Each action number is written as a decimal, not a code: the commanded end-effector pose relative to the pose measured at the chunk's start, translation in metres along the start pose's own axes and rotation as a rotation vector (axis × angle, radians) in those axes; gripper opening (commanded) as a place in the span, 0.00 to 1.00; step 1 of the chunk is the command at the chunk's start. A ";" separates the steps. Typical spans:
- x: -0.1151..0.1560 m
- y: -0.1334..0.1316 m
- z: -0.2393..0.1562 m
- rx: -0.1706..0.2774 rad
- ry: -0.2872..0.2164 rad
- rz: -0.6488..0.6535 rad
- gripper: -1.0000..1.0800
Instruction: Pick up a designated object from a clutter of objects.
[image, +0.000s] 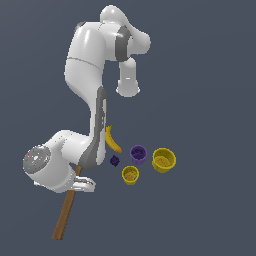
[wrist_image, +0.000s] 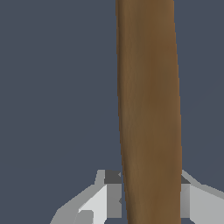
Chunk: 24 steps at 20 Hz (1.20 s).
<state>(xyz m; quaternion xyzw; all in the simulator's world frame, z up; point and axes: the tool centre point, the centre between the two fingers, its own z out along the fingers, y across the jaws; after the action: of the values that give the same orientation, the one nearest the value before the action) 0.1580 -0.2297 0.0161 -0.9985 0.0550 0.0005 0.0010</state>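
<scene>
The arm is folded low over the worktop (image: 210, 100), with its wrist at the exterior view's lower left. The end effector (image: 80, 184) sits down on the hammer (image: 65, 212), over the upper part of the handle. In the wrist view the brown handle (wrist_image: 148, 109) runs straight between the two fingers (wrist_image: 105, 197), one on each side and close against the wood. The end effector (wrist_image: 148, 197) appears clamped on the handle, though actual contact at the pads cannot be confirmed.

The hammer lies diagonally, its free handle end pointing toward the exterior view's lower left. Its head is hidden behind the arm's wrist.

The remaining items sit to the exterior view's right of the arm:
- The banana (image: 112, 140) lies just beside the arm's forearm link.
- The small dark purple piece (image: 114, 160) lies below the banana.
- The purple cup (image: 138, 154) stands upright near that piece.
- The large yellow cup (image: 164, 160) stands just beside the purple cup.
- The small yellow cup (image: 130, 175) stands near the purple cup, closer to the viewer.
</scene>
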 end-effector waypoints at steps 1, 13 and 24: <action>0.000 0.002 -0.001 -0.002 0.001 0.002 0.00; -0.002 -0.016 -0.016 0.000 -0.001 0.000 0.00; -0.012 -0.087 -0.091 0.000 -0.001 0.000 0.00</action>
<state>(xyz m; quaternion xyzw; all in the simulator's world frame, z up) 0.1551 -0.1551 0.0911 -0.9985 0.0554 0.0032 0.0011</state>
